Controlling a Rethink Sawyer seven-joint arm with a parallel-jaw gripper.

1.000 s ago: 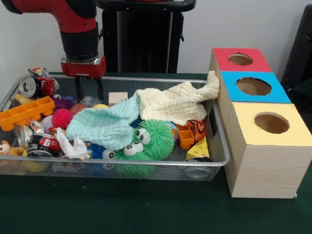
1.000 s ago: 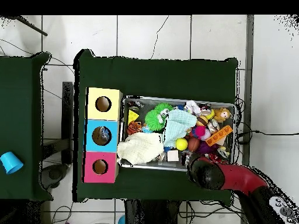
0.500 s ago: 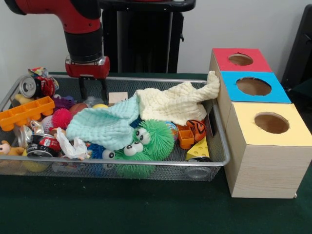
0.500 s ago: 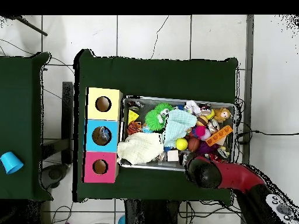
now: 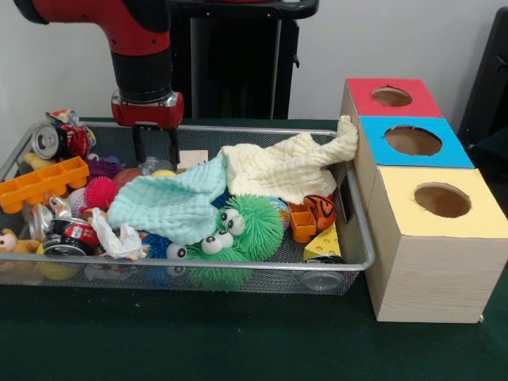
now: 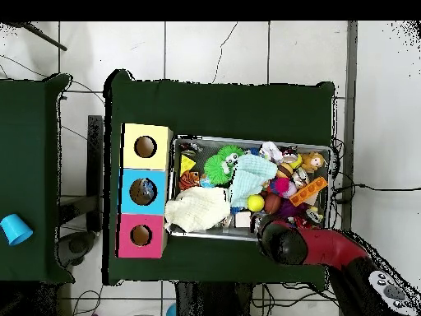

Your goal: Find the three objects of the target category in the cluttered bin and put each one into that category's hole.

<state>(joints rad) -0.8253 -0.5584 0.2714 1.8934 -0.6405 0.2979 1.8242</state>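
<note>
Gripper (image 5: 155, 147) shifted toward yellow cloth (image 5: 286, 167); no legible labels.

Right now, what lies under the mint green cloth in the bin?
The mint green cloth lies beside the green fuzzy toys; a blue toy peeks out. Anything deeper is covered.

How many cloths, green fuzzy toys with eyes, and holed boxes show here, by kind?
Cloths: 2, a mint cloth and a cream cloth.
Green fuzzy toys with eyes: 2, upper one, lower one.
Holed boxes: 3, red box, blue box, yellow box.
Total: 7.
</note>
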